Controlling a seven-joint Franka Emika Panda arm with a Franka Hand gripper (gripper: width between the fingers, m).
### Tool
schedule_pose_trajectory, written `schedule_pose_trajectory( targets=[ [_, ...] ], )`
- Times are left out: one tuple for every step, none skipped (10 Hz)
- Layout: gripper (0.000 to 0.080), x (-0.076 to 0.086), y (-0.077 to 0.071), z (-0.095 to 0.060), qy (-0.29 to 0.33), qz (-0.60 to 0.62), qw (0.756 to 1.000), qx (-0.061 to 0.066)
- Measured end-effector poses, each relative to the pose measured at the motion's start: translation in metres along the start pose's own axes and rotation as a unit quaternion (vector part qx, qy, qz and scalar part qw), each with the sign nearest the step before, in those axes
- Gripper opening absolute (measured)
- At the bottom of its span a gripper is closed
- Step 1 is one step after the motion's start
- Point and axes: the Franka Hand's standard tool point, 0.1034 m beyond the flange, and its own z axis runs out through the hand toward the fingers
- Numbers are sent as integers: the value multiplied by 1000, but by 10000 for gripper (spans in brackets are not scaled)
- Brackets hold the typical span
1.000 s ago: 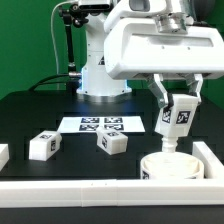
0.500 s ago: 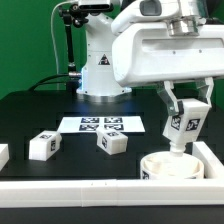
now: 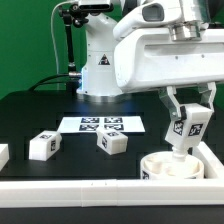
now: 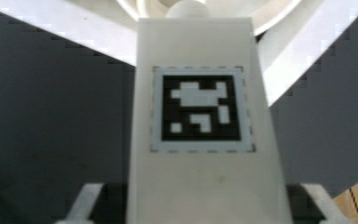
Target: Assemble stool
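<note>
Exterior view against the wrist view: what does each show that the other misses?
Only the exterior view: two loose legs on the table, and the marker board. Only the wrist view: a close look at the marker tag on the held leg. Both: the held leg, upright in the gripper, and the round seat.

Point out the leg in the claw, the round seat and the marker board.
held leg [image 3: 186,128], exterior view, on its tagged face.
seat [image 3: 160,170], exterior view, on its front wall.
marker board [image 3: 102,125], exterior view, on its printed middle.
</note>
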Motion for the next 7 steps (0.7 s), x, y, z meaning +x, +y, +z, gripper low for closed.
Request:
schedule_pose_trajectory(
  targets=[
    [340, 0, 2, 1, -2, -1, 1000, 0],
    [340, -1, 2, 2, -2, -1, 1000, 0],
    [340, -3, 1, 4, -4, -1, 1000, 1],
    [340, -5, 1, 7, -6, 0, 1000, 2],
    [340, -5, 1, 9, -7, 0, 1000, 3],
    [340, -7, 1, 11, -8, 1, 1000, 4],
    [340, -8, 1, 13, -10, 1, 1000, 4]
  ],
)
